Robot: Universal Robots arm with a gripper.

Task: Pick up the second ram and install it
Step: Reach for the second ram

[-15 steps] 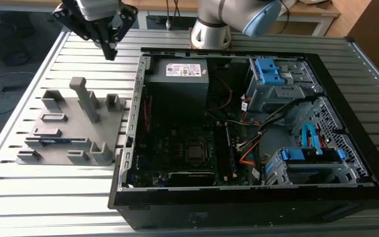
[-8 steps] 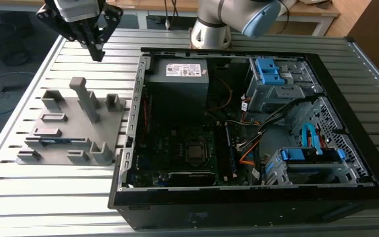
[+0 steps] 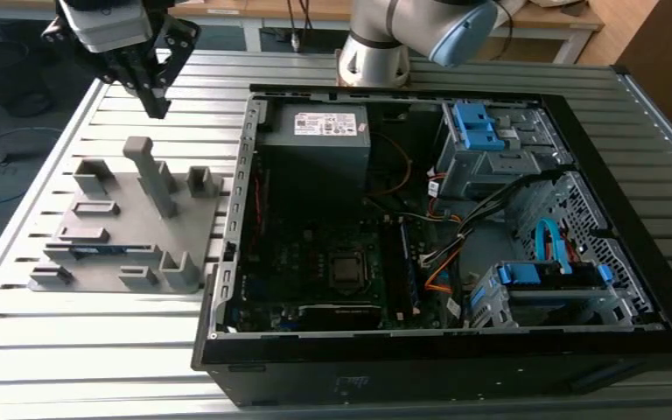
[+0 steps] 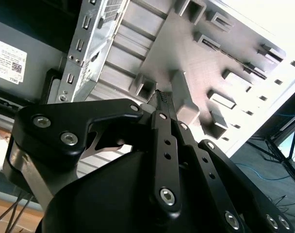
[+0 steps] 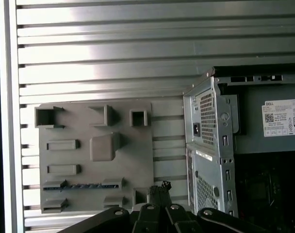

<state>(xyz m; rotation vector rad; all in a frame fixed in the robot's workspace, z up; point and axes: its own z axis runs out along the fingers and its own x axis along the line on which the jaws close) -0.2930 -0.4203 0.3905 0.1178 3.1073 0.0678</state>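
Note:
The second ram [image 3: 108, 251] is a thin blue stick lying in a slot near the front of the grey holder plate [image 3: 126, 219], at the exterior view's left. In the first wrist view the ram [image 5: 82, 185] shows as a dark blue strip between two small holders. My gripper [image 3: 157, 107] hangs high above the table, beyond the plate's far edge and well away from the ram. Its black fingers [image 5: 159, 188] are pressed together with nothing between them, as the second wrist view also shows for the gripper [image 4: 162, 97].
An open black computer case [image 3: 453, 341] fills the exterior view's middle and right, with its motherboard [image 3: 325, 254], power supply [image 3: 326, 131] and blue drive brackets [image 3: 482, 127]. A tall grey post [image 3: 151, 175] rises from the holder plate. The slatted metal table [image 3: 80, 350] surrounds everything.

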